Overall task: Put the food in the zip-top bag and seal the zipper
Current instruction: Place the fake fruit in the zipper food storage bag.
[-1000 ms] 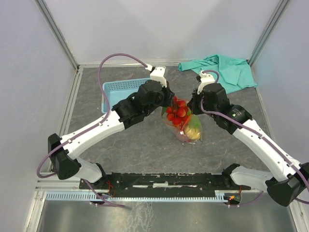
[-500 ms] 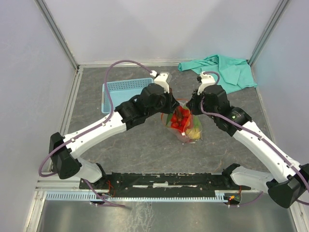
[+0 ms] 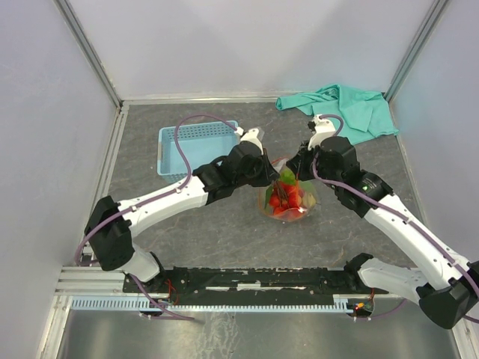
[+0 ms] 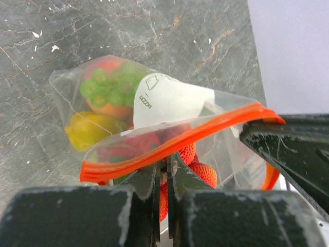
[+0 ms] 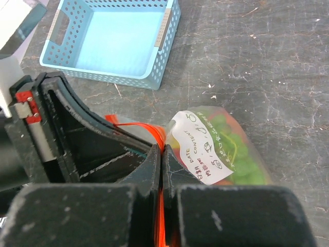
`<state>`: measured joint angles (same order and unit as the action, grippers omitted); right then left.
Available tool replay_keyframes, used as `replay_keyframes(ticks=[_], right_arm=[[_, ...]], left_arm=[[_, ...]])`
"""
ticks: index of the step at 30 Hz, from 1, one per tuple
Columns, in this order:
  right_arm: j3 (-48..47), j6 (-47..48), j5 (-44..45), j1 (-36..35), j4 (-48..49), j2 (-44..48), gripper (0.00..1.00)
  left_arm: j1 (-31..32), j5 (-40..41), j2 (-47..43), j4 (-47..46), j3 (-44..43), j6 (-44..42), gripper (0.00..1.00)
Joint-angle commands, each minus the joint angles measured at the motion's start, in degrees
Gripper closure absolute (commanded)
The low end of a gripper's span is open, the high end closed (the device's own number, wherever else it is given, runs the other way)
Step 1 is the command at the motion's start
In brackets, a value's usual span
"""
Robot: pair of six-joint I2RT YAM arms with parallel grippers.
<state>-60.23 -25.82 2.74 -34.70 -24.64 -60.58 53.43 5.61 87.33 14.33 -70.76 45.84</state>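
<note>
A grey marbled table point(image 3: 224, 232) lies between pale walls; a blue basket point(image 3: 196, 140) sits behind the left arm and a teal cloth point(image 3: 344, 108) beyond the right one, neither touched. Under the two tools sits the zip-top bag point(image 3: 303, 206), and we see the food point(image 3: 284, 200) inside it: red strawberries, green grapes point(image 4: 105, 88), a yellow lemon point(image 4: 85, 131) and something orange behind the grapes. The left gripper point(image 4: 165, 172) is pinched narrow on a thin brown thing, inside the bag's open mouth; the right gripper point(image 5: 160, 154) is pinched just as tight on the zipper; so only the right one holds the bag by its mouth.

Over the last second the left arm has swung in closer to the right one; the bag, which lay stretched out toward the arms' bases, is now gathered into a rounder bundle below the fingertips. We judge that the filling is still in hand. The zipper is not yet sealed; close by the right gripper a second orange edge seems to stand apart.

The zipper's long axis runs out from the right gripper, slightly bowed; the mouth points up at the fingers, and the bag's bottom points away from them, toward the table.
</note>
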Motion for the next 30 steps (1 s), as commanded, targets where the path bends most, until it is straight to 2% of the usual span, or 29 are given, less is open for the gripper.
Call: replay_keyframes(ticks=[1, 5, 10, 14, 22, 30], right_arm=[[0.5, -1.7, -2.6, 0.2, 6.2, 2.2, 0.99], [0.9, -2.1, -3.4, 0.2, 6.4, 1.9, 0.99], [1.0, -1.5, -3.3, 0.2, 5.9, 1.9, 0.99], [0.8, -0.6, -2.1, 0.2, 4.9, 2.1, 0.99], [-0.4, 0.1, -0.2, 0.2, 4.4, 1.7, 0.99], [-1.2, 0.7, -0.1, 0.2, 4.4, 0.5, 0.99]], left_arm=[[-0.7, 3.9, -0.5, -8.6, 2.7, 6.6, 0.96], [-1.2, 6.8, 1.2, -9.3, 2.8, 7.8, 0.85], [-2.5, 11.1, 1.4, -8.3, 3.0, 7.4, 0.62], [-2.7, 11.0, 0.9, -5.3, 1.7, 5.5, 0.49], [-2.7, 8.6, -4.0, 1.6, 0.5, 1.9, 0.3], [-2.7, 6.6, -11.2, 11.0, 0.9, -2.0, 0.23]])
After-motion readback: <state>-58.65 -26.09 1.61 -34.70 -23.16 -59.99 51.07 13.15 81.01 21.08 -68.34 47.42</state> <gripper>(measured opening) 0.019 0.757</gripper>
